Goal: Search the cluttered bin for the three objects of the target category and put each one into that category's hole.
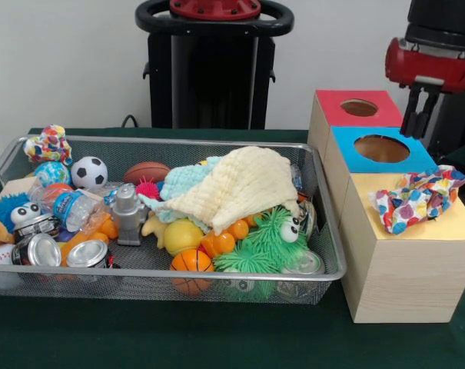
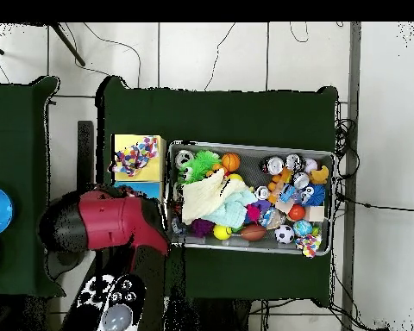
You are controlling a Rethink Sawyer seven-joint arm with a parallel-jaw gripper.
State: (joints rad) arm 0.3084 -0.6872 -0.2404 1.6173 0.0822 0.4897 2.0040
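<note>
While the claw (image 1: pixel 419 115) hangs empty (fingers barely parted), the dotted cloth (image 1: pixel 418 198) lies crosswise on the yellow box (image 1: pixel 416 265)

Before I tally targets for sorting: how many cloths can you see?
4: polka-dot cloth on the yellow box; cream cloth, blue cloth and another polka-dot cloth in the bin. More may be buried.

Arm (image 1: pixel 436 54) cropped (top edge)

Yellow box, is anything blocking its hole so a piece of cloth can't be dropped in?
Yes. A polka-dot cloth lies bunched on top of the yellow box, covering where its hole would be; no opening shows. The gripper hangs over the blue box, whose hole is clear.
</note>
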